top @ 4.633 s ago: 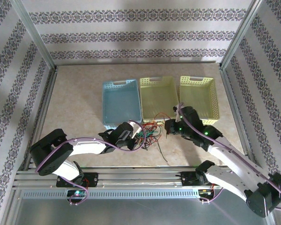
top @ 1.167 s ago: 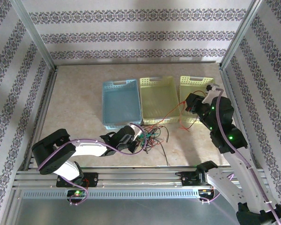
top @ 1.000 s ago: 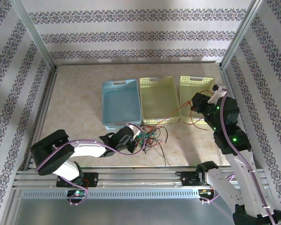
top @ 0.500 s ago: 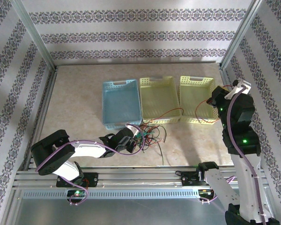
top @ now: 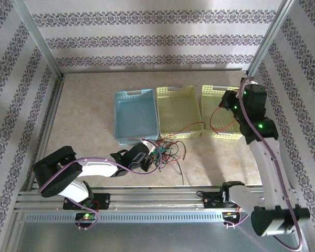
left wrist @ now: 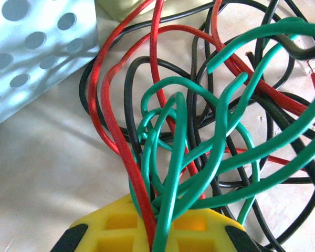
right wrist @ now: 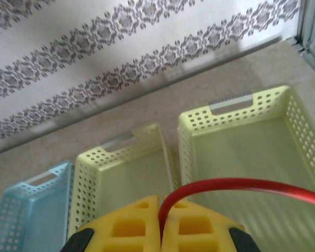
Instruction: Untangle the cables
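Red, black and green cables [left wrist: 177,136]

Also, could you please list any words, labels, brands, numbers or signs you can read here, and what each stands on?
None can be read. The blue basket, the middle yellow basket and the right yellow basket are plain; the wallpaper bears floral bands, no lettering.
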